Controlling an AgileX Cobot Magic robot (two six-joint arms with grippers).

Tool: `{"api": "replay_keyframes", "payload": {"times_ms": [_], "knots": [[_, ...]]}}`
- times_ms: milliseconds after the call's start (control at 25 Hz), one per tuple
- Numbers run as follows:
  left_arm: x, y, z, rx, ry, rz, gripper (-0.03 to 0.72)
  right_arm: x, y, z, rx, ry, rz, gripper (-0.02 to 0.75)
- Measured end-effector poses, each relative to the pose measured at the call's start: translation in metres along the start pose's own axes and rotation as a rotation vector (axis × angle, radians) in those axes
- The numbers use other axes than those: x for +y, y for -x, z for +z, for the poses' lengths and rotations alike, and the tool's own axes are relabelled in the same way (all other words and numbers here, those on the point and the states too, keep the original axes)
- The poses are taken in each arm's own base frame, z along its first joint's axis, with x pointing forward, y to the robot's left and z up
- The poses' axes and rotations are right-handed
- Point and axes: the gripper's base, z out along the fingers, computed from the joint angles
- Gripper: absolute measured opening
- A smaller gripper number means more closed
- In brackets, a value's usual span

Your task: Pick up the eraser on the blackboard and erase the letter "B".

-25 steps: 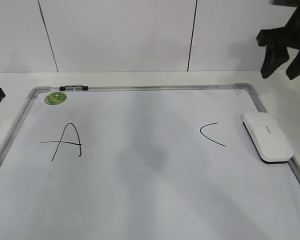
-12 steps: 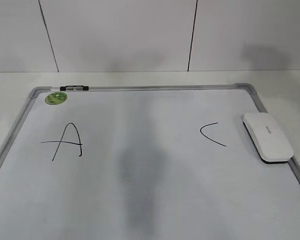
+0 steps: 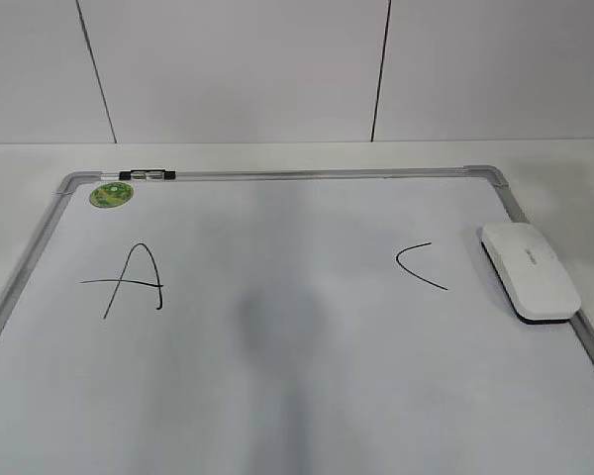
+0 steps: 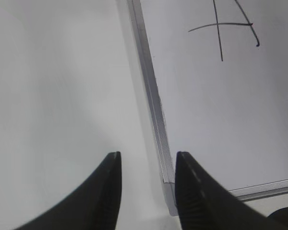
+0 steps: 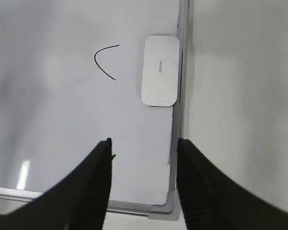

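The white eraser [image 3: 530,269] lies flat on the whiteboard [image 3: 277,174] against its right frame, just right of the black "C" [image 3: 419,265]. The black "A" [image 3: 129,280] is at the left. No letter "B" shows between them, only a grey shade on the board's middle. Neither gripper shows in the exterior view. My right gripper [image 5: 144,141] is open and empty, high above the board's near right corner, with the eraser [image 5: 160,70] well ahead of it. My left gripper [image 4: 148,155] is open and empty above the board's near left corner, astride the frame [image 4: 151,91].
A round green sticker [image 3: 109,195] and a small black and grey clip [image 3: 147,174] sit at the board's far left corner. White tabletop surrounds the board, and a white panelled wall [image 3: 277,69] stands behind it.
Both arms, seen at the left edge and top right a second ago, have left the exterior view. The grey shade on the board has shifted. The eraser has not moved.
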Motion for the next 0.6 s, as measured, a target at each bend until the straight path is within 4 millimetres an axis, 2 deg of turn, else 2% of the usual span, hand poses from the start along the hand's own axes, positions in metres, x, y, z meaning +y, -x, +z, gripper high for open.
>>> {"api": "replay_keyframes", "payload": {"times_ms": [160,320,440,600], "knots": [[-0.006,-0.028,-0.032,-0.115,0.016,0.008,0.275,0.004,-0.044,-0.026,-0.093,-0.005,-0.037,0.354],[-0.01,-0.062,-0.043,-0.165,0.04,0.016,0.255,0.004,-0.087,-0.036,-0.186,-0.04,-0.083,0.354],[-0.012,-0.088,-0.038,-0.163,0.053,0.025,0.241,0.003,-0.114,-0.032,-0.236,-0.064,-0.095,0.354],[-0.016,-0.123,-0.023,-0.212,0.062,0.056,0.237,0.002,-0.144,-0.01,-0.225,-0.069,-0.096,0.353]]}}
